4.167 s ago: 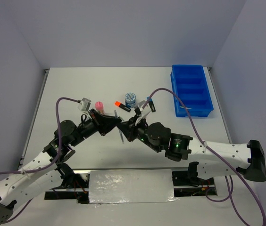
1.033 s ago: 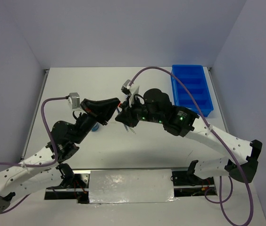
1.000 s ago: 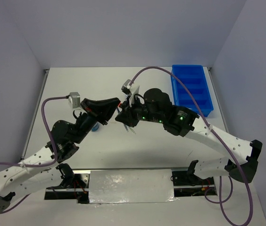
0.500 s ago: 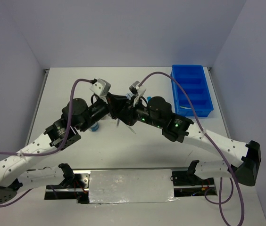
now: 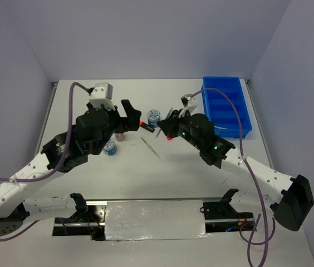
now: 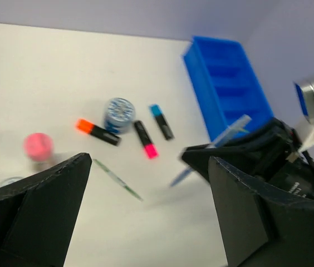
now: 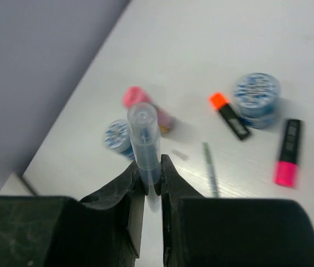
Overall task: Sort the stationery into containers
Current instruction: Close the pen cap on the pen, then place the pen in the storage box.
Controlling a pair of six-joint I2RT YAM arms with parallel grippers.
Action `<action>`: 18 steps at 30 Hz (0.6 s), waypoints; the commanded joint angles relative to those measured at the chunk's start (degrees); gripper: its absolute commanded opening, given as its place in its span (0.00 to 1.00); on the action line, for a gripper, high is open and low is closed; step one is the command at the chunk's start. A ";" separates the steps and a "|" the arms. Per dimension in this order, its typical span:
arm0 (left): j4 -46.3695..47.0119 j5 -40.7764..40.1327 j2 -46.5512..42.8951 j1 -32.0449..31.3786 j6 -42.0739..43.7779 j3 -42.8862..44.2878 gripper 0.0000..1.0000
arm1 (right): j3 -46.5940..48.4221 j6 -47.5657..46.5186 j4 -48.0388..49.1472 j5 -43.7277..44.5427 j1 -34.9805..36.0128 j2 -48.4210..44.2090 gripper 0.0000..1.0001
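My right tool (image 7: 150, 173) is clenched on a translucent blue pen (image 7: 144, 139), lifted off the tabletop (image 7: 218, 50) and well short of the blue tray (image 5: 206, 105). My left tool (image 6: 148, 167) is released, fingers wide apart and empty. An orange-capped highlighter (image 7: 228, 115), a pink-capped highlighter (image 7: 286, 151) and a thin green pen (image 7: 210, 177) lie on the tabletop.

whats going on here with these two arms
The robot is sorting stationery into the blue tray. The right tool is shut on a clear blue pen, held above the table. The left tool hangs open and empty. An orange highlighter, pink highlighter, tub and pink bottle lie outside the tray.
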 commanded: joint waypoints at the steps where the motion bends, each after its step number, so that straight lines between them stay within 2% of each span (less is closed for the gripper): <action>1: -12.16 -12.03 -2.25 0.51 -4.74 5.97 0.99 | -0.91 6.46 -2.83 10.22 -6.50 -4.56 0.00; 4: -12.96 -8.17 -5.59 0.60 -1.40 2.56 0.99 | -1.26 14.09 -11.71 19.18 -18.09 -6.59 0.00; 5: -12.79 -5.11 -6.48 0.60 0.97 -0.76 0.99 | -1.62 15.43 -13.21 19.21 -25.52 -7.29 0.00; 7: -13.05 -3.94 -9.63 0.60 1.52 -4.82 0.99 | -2.23 18.50 -13.58 17.55 -32.94 -5.82 0.00; 8: -12.87 -3.76 -10.61 0.60 1.52 -9.54 0.99 | -1.89 19.13 -14.19 17.19 -38.89 -4.50 0.00; 11: -12.08 -2.71 -14.82 0.60 1.34 -17.63 0.99 | 2.32 20.54 -16.73 14.05 -44.04 3.82 0.00; 12: -12.34 -2.18 -15.62 0.60 0.91 -18.54 0.99 | 5.03 20.46 -17.00 12.89 -48.05 6.21 0.00; 14: -12.87 -0.52 -16.41 0.51 0.55 -19.42 0.99 | 7.77 20.80 -18.93 10.43 -50.11 12.79 0.00; 18: -14.63 -0.51 -17.29 0.43 0.55 -19.60 0.99 | 12.00 20.81 -20.70 9.89 -52.31 19.15 0.00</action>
